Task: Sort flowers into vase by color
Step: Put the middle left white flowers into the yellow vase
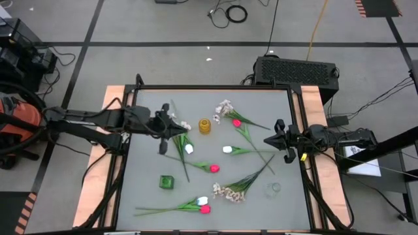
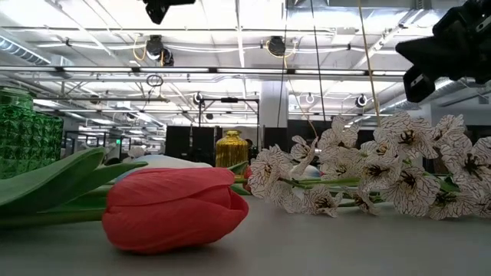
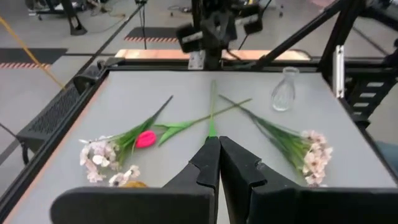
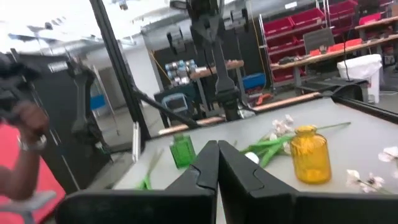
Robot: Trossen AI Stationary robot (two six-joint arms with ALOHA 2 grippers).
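- High view: the left gripper (image 1: 168,124) hangs over the tabletop (image 1: 150,104) with its fingers pressed together and nothing between them. A white tulip (image 1: 189,149) lies just past and a little to the near side of its tip, the leafy stem running under the gripper and on towards the far edge. The right gripper (image 1: 273,140), also pressed together and empty, points across from the other side. A second white tulip (image 1: 227,149) lies just ahead of it, its stem stretching back towards that gripper. The left arm looks nearer the first tulip, the right arm nearer the second.
- High view, vases: the yellow vase (image 1: 205,125) stands between the two grippers, somewhat nearer the left one. The green vase (image 1: 166,181) sits well to the near side of the left gripper, and the clear vase (image 1: 273,189) sits on the near side of the right gripper.
- Low view: a pink-red tulip (image 2: 175,207) lies on its side in front, with a blossom spray (image 2: 368,172) beside it. Neither gripper touches them.
- Left wrist view: the closed fingers aim down a green stem (image 3: 212,106) that runs straight away from them, so its long axis lines up with the gripper's reach.
- Right wrist view: the closed fingers face the yellow and green vases, with flowers lying between. A person's hand (image 4: 25,127) shows beyond the tabletop's edge.
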